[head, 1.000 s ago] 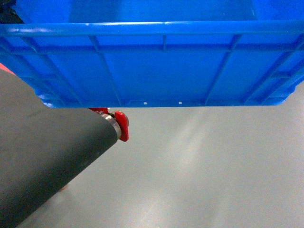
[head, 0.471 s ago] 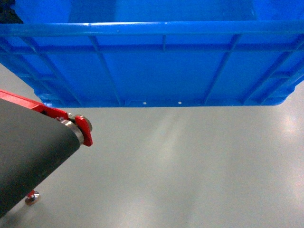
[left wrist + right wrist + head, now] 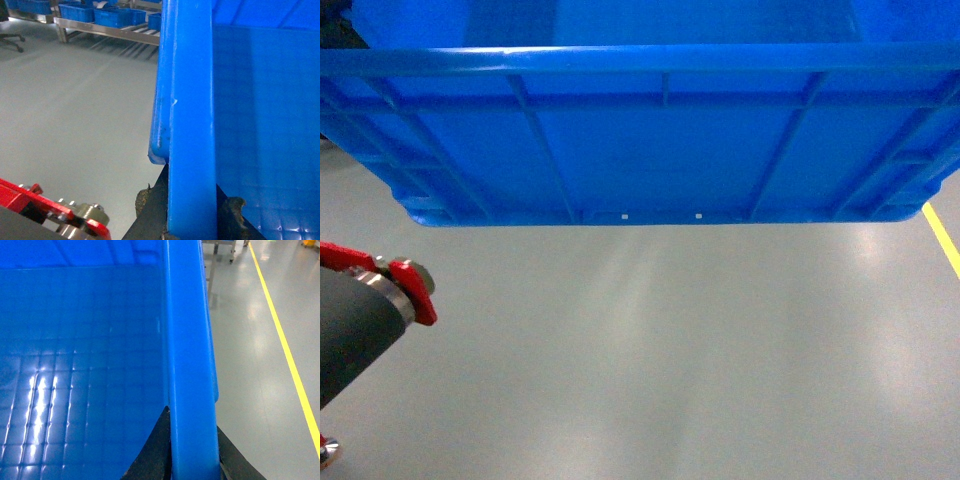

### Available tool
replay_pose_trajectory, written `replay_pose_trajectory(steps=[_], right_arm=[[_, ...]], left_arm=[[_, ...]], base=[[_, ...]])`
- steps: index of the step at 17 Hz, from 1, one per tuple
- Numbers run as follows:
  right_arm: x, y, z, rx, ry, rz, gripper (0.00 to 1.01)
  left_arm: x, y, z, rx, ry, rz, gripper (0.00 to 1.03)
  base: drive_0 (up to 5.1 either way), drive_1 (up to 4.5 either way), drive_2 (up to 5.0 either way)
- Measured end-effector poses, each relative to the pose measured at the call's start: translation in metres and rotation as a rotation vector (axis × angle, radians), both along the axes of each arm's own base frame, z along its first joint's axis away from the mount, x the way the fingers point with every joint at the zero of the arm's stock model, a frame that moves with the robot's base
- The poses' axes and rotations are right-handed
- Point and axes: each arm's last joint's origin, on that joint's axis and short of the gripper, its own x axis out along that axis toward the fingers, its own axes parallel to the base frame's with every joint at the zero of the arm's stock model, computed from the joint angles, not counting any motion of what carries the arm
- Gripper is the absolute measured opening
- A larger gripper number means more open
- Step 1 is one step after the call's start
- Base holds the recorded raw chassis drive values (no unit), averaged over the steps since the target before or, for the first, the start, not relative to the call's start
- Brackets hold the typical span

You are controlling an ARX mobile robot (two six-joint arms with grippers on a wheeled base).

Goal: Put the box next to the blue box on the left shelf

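The box (image 3: 650,140), a big open-top bright blue crate with ribbed walls, hangs above the grey floor and fills the top of the head view. My left gripper (image 3: 192,212) is shut on its left rim, one black finger (image 3: 152,205) outside the wall and one inside. My right gripper (image 3: 192,447) is shut on the right rim (image 3: 190,365) in the same way. The inside of the box (image 3: 80,375) holds nothing. Far off in the left wrist view stands the left shelf (image 3: 107,31), a steel rack with blue boxes (image 3: 112,16) on it.
A red tubular frame with a black surface (image 3: 365,310) juts in at the lower left, also seen as the red frame (image 3: 45,207) under the left wrist. A yellow floor line (image 3: 282,340) runs along the right. An office chair base (image 3: 12,40) stands far left.
The red frame and black surface have slid left and down, almost out of the head view. A yellow line has come in at the right. The box keeps its place between the grippers.
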Motion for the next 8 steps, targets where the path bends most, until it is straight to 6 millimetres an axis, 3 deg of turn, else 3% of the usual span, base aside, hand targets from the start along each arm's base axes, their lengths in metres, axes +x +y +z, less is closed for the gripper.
replay_pose_trajectory(steps=[8], right_arm=[[0.0000, 0.0000, 0.0000, 0.000, 0.000, 0.000, 0.10]], left_arm=[[0.0000, 0.0000, 0.0000, 0.000, 0.000, 0.000, 0.08]], base=[[-1.5, -1.50, -1.5]])
